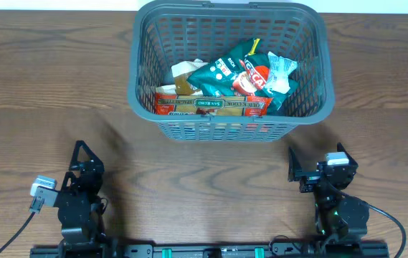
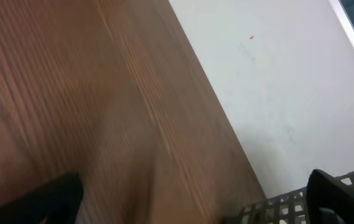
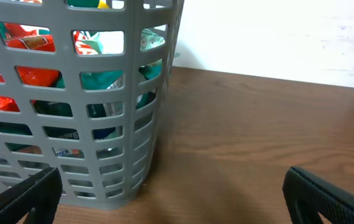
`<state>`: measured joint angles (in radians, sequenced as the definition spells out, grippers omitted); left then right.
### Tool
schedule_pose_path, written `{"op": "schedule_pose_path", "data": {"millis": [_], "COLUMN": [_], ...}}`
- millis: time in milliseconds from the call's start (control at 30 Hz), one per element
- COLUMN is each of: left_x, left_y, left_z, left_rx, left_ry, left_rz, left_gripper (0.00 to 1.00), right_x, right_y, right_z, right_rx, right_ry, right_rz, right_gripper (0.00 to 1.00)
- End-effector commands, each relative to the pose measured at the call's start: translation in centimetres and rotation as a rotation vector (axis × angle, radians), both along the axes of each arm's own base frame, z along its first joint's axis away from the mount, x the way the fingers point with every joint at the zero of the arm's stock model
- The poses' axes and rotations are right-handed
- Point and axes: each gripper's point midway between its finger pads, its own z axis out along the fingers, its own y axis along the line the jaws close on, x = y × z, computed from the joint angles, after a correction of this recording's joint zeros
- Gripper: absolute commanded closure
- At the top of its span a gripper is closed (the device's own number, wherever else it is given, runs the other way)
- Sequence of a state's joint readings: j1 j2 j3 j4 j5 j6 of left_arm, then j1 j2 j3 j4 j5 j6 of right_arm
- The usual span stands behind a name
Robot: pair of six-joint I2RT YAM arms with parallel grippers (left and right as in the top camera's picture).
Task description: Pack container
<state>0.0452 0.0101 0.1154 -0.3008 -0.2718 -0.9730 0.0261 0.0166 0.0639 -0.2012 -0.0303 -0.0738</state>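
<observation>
The container (image 1: 229,122) is a dark grey slotted basket at the back middle of the table. Inside it lie several food packets: a green bag (image 1: 225,72), a red packet (image 1: 252,79), a white and teal packet (image 1: 281,72) and a long flat box (image 1: 211,105) along the front wall. My left gripper (image 1: 85,154) is open and empty near the front left, well clear of the basket. My right gripper (image 1: 317,156) is open and empty just in front of the basket's right corner. In the right wrist view the container (image 3: 71,124) fills the left side, between and beyond the open fingers (image 3: 21,199).
The wooden table (image 1: 31,86) runs to a white wall at the back. The left wrist view shows bare wood, the table's far edge and a corner of the container (image 2: 276,208) by the right finger (image 2: 341,196). A white camera housing (image 1: 42,190) sits on the left arm.
</observation>
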Motion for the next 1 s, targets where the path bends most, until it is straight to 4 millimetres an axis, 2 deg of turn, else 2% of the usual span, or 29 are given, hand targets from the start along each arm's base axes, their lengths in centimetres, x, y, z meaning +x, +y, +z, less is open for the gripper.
{"op": "schedule_pose_path", "data": {"millis": [0, 267, 433, 633, 967], "left_x": [0.0, 0.1, 0.8, 0.9, 1.3], "left_y": [0.1, 0.0, -0.9, -1.0, -2.8], "left_z": [-0.8, -0.5, 0.9, 0.8, 0.4], "left_rx": [-0.008, 0.064, 0.277, 0.457, 0.785], "left_ry": [0.01, 0.026, 0.042, 0.107, 0.198], "left_rz": [0.008, -0.023, -0.132, -0.185, -0.374], "left_gripper": [0.01, 0.01, 0.01, 0.01, 0.01], "right_x": [0.0, 0.0, 0.0, 0.0, 0.0], "right_y": [-0.1, -0.1, -0.1, -0.1, -0.1], "right_z": [0.1, 0.1, 0.1, 0.1, 0.1], "right_rx": [-0.012, -0.012, -0.012, -0.012, -0.012], "right_ry": [-0.008, -0.008, -0.008, -0.008, -0.008], "right_rz": [-0.002, -0.002, -0.002, -0.002, -0.002], "right_gripper": [0.01, 0.01, 0.01, 0.01, 0.01]}}
